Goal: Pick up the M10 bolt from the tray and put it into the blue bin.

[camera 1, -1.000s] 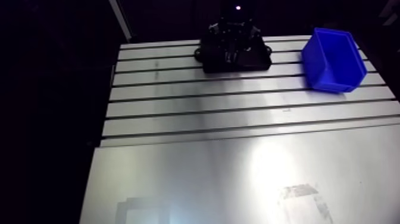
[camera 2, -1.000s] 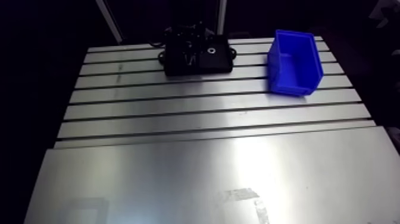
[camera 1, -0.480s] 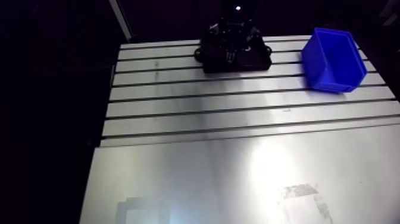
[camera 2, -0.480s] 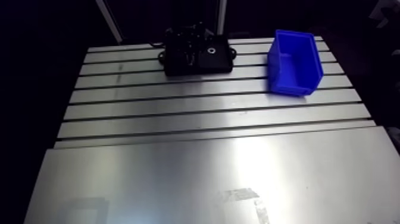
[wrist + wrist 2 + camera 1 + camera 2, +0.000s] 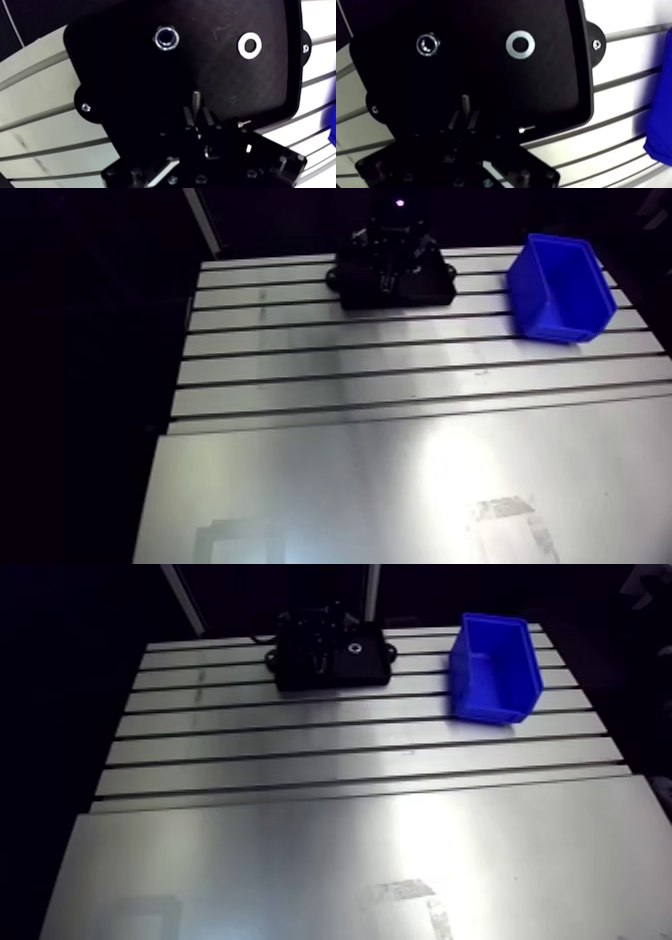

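Slots ran across the table (image 5: 350, 854), and the black tray (image 5: 372, 672) sat on it at the far edge. I used the tray as my marker for everything else. The blue bin (image 5: 495, 669) stood to the right of the tray, near it but not touching, with its open side up.

The gripper (image 5: 197, 114) hung right over the tray. In the wrist view its 2 fingers (image 5: 188, 116) were pulled in close, and the M10 bolt (image 5: 196, 98) was squeezed between them. The grey end of the bolt stuck out past the fingertips, over the tray's dark floor. It was too dark for me to tell if the bolt was lifted off the tray or touching it.

2 other parts lay in the tray ahead of the gripper, well apart from each other. 1 was a shiny nut (image 5: 165, 37), on the side of the tray away from the bin. The other was a flat pale washer (image 5: 249, 45), on the side of the tray nearer the bin. Neither one touched the bolt.

A tiny shiny pin (image 5: 243, 121) showed near the tray's edge, beside the gripper, on the bin side. I could not tell what it was. The tray had small round ears on its sides, and each ear had 1 screw (image 5: 86, 106) in it.
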